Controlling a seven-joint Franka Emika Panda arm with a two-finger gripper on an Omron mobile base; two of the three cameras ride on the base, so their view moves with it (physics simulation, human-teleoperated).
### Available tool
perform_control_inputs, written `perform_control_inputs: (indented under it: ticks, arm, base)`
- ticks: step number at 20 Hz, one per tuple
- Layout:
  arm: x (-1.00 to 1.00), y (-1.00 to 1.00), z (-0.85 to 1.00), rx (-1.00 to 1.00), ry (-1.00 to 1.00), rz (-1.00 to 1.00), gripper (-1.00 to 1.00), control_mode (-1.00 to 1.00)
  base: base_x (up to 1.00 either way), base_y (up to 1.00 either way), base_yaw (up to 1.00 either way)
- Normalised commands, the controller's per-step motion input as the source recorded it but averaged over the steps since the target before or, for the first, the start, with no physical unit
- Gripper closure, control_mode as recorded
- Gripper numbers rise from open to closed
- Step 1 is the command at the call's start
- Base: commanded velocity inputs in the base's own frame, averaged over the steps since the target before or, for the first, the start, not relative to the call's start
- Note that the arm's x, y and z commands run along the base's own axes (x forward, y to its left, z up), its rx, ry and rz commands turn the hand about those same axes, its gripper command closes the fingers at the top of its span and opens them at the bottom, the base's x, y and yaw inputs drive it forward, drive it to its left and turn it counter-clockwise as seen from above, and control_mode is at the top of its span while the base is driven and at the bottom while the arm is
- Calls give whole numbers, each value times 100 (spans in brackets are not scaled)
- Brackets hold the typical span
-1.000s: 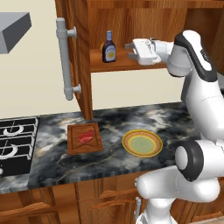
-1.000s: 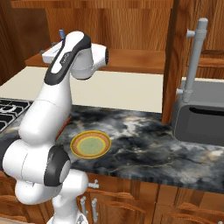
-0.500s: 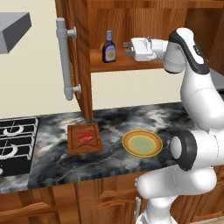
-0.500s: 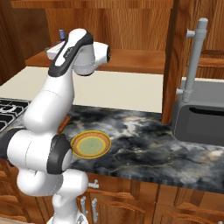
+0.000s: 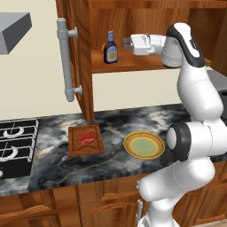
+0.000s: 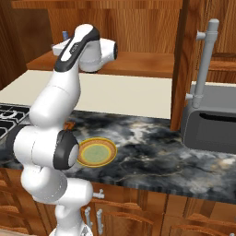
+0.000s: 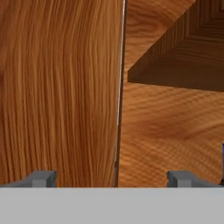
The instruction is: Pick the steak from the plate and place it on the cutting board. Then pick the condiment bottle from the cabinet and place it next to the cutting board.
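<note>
Your steak [image 5: 87, 139] already lies on the cutting board [image 5: 85, 141], which sits on the counter [image 5: 53, 164] between the stove [image 5: 16, 141] and the plate [image 5: 144, 145], so I judge the first half done; the plate is bare. What is left is the condiment bottle [image 5: 110, 48]: it stands upright on the cabinet [image 5: 146, 17] shelf, untouched. Your tool [image 5: 125, 44] is up at shelf height, just beside the bottle and apart from it, with its fingers spread wide and nothing between them. You have yet to close in, grip, lift out and set the bottle beside the board. The left base view gives you bottle, tool, board and steak together. The right base view hides most of the bottle behind the arm, leaving only a sliver of its cap, but shows the plate [image 6: 95, 152] and a grey appliance [image 6: 210, 126] further along the counter. The hand view gives you wood grain and the two spread fingertips [image 7: 43, 178].
</note>
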Motion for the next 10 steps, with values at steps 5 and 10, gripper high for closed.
perform_control_inputs:
  ticks: [5, 10]
  arm:
    - [20, 0, 11, 0, 0, 0, -100, -100]
    - [16, 0, 2, 0, 0, 0, -100, -100]
  base:
    - [0, 0, 0]
    - [0, 0, 0]
